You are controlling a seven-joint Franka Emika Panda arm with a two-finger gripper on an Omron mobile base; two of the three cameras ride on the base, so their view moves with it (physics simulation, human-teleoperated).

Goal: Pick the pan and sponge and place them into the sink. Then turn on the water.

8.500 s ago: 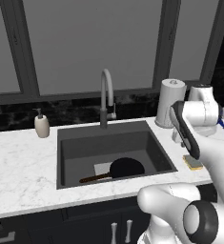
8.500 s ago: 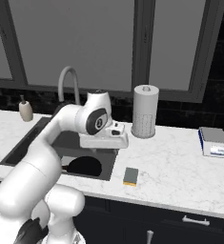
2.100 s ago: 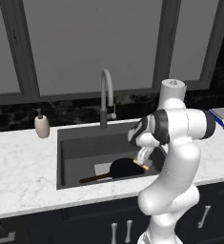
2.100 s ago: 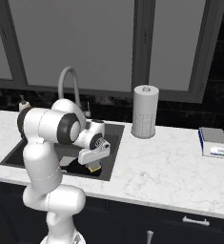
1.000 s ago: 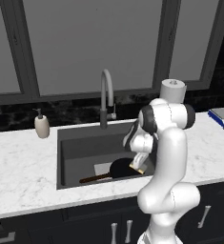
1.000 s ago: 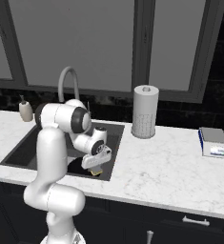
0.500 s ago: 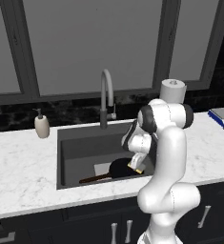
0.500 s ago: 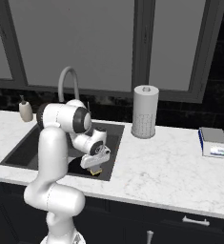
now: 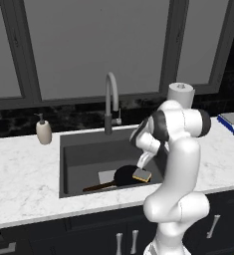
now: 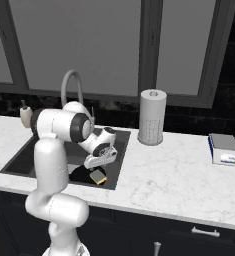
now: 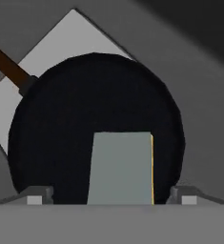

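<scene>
Left base view: I see the flat round black frying pan (image 9: 123, 175) in the dark grey rectangular recessed sink (image 9: 83, 154), the small yellow sponge with grey-green scrub face (image 9: 142, 175) at its 3 o'clock rim. Right base view: sponge below the gripper (image 10: 100, 170). Hand view: fingertips (image 11: 35, 194) stand apart, released, the sponge's matte face between them, over the pan.

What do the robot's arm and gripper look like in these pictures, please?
The arm is glossy white, built of thick rounded segments, with dark grey bands at its joints. The gripper has a blocky white body with a dark round detail on it. In the hand view its finger tips are small and grey. No cables or markings are visible.
</scene>
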